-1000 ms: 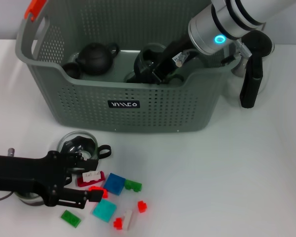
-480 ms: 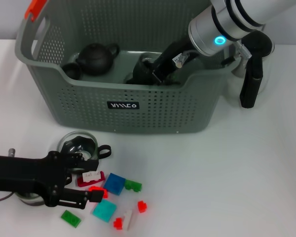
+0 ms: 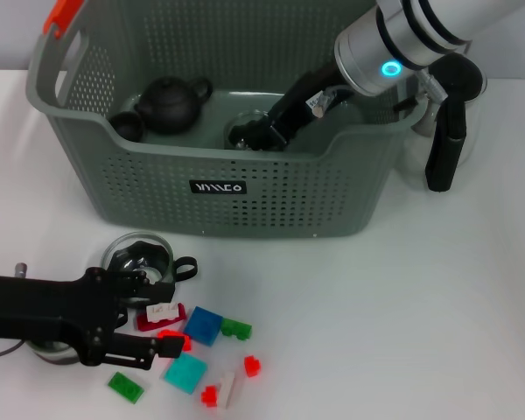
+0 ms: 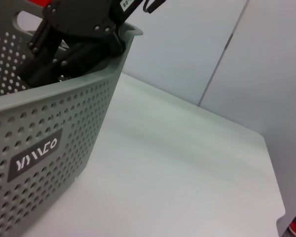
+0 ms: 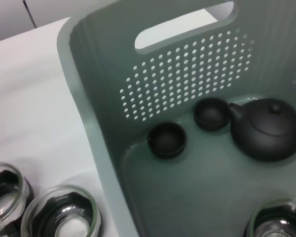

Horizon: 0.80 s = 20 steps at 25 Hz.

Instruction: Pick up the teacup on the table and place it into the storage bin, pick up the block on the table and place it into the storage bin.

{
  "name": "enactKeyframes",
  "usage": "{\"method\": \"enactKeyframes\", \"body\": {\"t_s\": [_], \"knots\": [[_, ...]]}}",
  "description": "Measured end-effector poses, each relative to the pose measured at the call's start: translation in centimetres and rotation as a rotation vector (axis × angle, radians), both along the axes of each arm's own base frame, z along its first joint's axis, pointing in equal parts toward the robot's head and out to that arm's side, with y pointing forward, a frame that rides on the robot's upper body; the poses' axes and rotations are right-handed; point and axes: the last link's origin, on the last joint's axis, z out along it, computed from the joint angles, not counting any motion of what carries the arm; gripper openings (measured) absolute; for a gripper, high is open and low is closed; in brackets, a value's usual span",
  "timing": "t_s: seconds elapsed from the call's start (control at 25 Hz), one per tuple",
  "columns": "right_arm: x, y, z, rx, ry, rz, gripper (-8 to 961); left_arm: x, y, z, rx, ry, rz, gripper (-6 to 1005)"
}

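— Reaching deep into the storage bin (image 3: 271,197), the right gripper (image 3: 249,133) hangs low over the glass teacup (image 3: 245,136) on the bin floor, right of a black teapot (image 3: 171,103). Has it let go?

— Cannot tell: dark fingers and glass overlap, so the spread of the fingers is hidden. The right wrist view shows only the cup's rim (image 5: 278,222) at the bin's bottom, beyond the teapot and two small dark cups (image 5: 166,139). To do this well, I judge the cup should sit flat on the floor before the fingers part, and the arm should then rise straight up, clear of the near wall and the teapot.

— And the left gripper (image 3: 171,346)?

— It hangs over the near left of the table, its tip some way above the scattered blocks, over a red block (image 3: 168,336), beside a blue block (image 3: 205,325) and a second glass teacup (image 3: 140,258). Its fingers are wide open.

— What changed within the last second?

— The right gripper stayed in place inside the bin, and the cup went from tilted high to near the floor. The left arm and the blocks have not moved.
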Motion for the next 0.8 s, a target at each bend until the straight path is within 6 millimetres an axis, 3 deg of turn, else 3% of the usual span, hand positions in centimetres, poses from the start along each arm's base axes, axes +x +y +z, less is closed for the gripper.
{"method": "enactKeyframes", "body": {"t_s": [0.24, 0.44, 0.6, 0.8], "knots": [[-1.2, 0.5, 1.5, 0.047, 0.076, 0.032, 272, -0.1, 0.0, 0.1, -0.001, -0.001, 0.006, 825], [-3.0, 0.7, 4.4, 0.107, 0.234, 0.083, 316, -0.2, 0.1, 0.6, 0.001, 0.002, 0.019, 824], [-3.7, -0.5, 6.9, 0.078, 0.396, 0.149, 341, -0.6, 0.0, 1.4, 0.018, 0.005, 0.035, 824], [-2.7, -3.0, 9.2, -0.018, 0.564, 0.244, 519, -1.1, 0.2, 2.7, 0.05, 0.002, 0.058, 824]]}}
